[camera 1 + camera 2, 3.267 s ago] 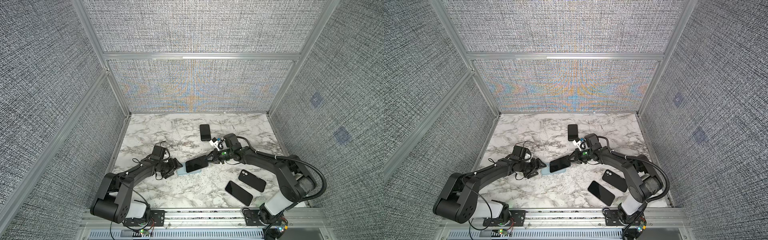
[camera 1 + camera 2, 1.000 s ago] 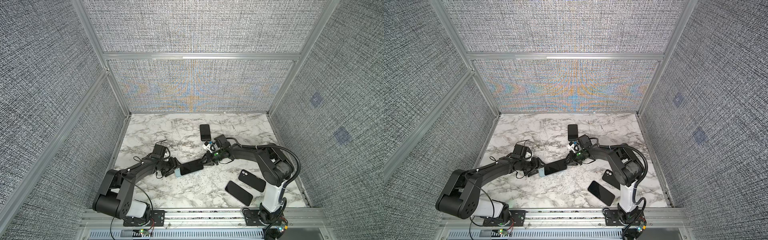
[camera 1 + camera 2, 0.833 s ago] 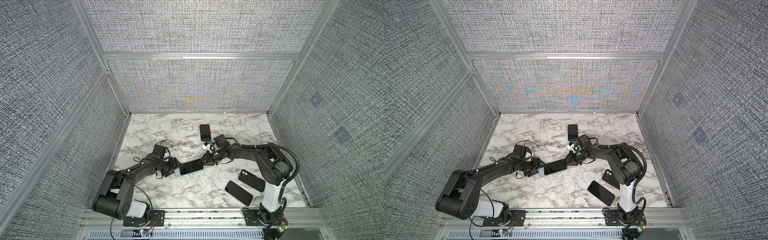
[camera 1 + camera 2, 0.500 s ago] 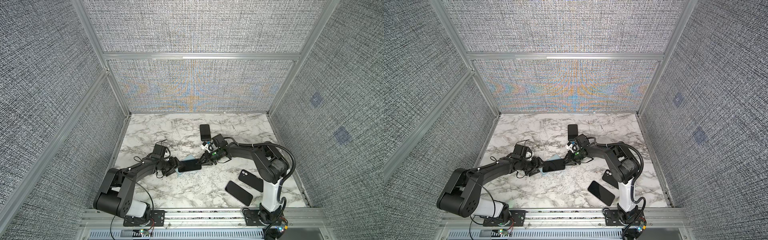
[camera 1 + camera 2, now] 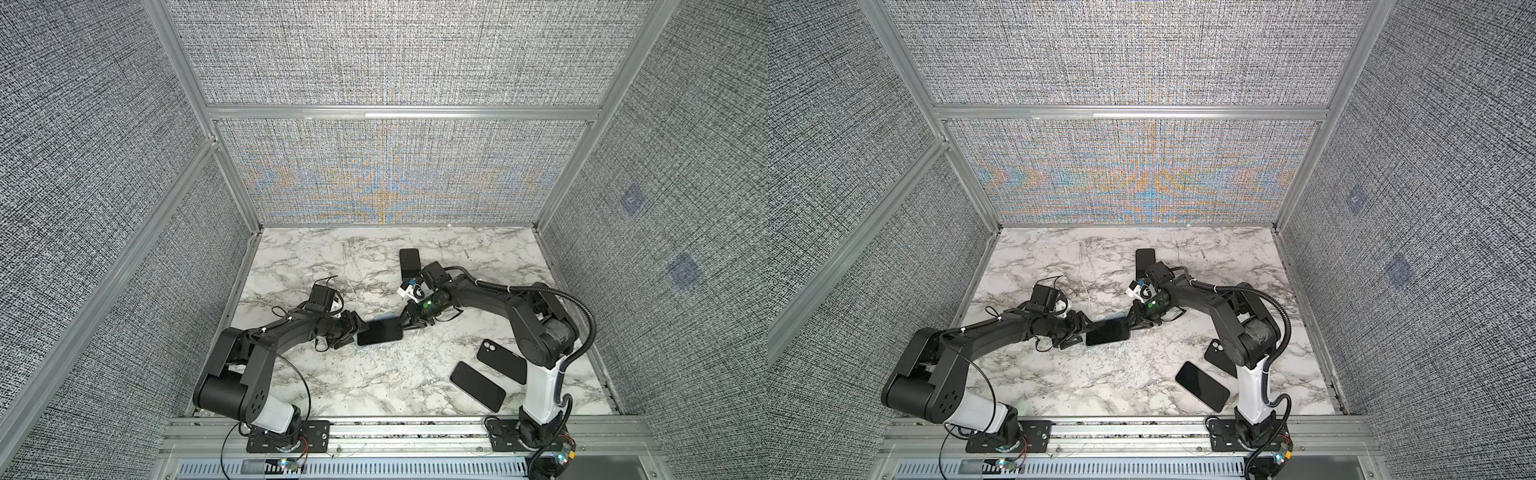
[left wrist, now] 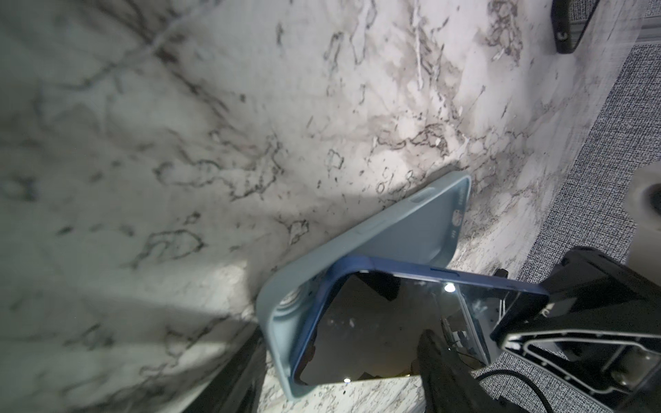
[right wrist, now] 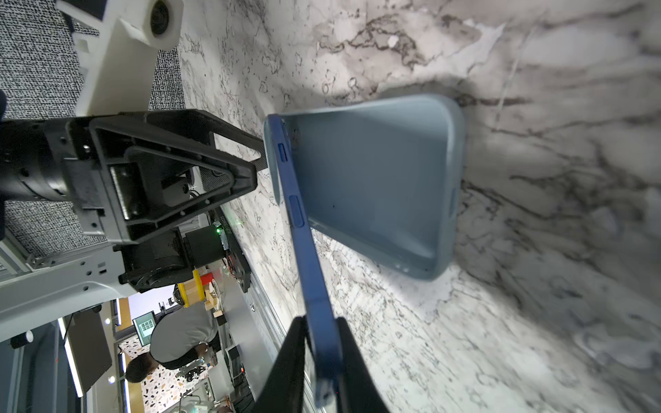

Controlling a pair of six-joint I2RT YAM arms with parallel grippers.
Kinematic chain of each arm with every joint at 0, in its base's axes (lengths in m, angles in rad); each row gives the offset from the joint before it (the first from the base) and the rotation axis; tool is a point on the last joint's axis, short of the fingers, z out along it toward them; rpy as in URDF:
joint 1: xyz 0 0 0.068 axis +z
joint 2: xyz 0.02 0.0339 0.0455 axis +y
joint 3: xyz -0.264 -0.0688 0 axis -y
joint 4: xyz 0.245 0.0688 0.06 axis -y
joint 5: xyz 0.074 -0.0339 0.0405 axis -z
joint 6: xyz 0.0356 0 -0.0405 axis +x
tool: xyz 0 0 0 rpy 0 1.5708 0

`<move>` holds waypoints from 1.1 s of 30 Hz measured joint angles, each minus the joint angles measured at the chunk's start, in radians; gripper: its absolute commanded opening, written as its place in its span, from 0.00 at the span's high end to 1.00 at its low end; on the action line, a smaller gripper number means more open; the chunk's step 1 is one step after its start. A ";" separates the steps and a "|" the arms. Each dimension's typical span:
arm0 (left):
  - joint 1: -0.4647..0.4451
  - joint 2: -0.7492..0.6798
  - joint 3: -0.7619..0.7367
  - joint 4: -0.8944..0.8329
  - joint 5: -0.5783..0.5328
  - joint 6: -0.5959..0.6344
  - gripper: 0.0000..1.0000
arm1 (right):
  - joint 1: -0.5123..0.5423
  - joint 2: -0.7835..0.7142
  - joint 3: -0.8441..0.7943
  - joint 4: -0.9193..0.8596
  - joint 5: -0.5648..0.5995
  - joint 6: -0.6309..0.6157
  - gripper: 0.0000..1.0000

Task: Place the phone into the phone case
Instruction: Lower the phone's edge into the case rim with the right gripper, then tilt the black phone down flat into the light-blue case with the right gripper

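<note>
Over the last seconds the right gripper (image 5: 405, 326) has brought the phone (image 5: 379, 332) down and toward the left arm. Before, it hung clearly above the phone case (image 6: 393, 236). Now its far end sits inside the end wall of the case while the held end is raised, so the phone leans like a ramp over the open shell, as the right wrist view shows. The right gripper is clenched on the near end of the phone, one finger on each face. The light blue case lies flat on the marble table (image 5: 374, 266), and the left gripper (image 5: 352, 332) stands wide around the end where the phone is seated. It seems to clamp the case by its sides, though the contact on one side is not sharp in the left wrist view. For the task this means the first end is in. What remains, I judge, is to lower the raised end and press it home
</note>
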 measured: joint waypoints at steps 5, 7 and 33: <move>0.000 -0.002 0.002 -0.006 -0.001 0.007 0.31 | -0.001 0.034 0.039 -0.070 -0.005 -0.035 0.83; -0.001 0.000 0.006 -0.012 -0.003 0.010 0.31 | -0.001 0.040 0.049 -0.094 -0.009 -0.041 0.83; 0.022 -0.021 0.026 0.008 -0.002 0.014 0.30 | -0.032 0.050 0.164 -0.306 -0.008 -0.080 0.84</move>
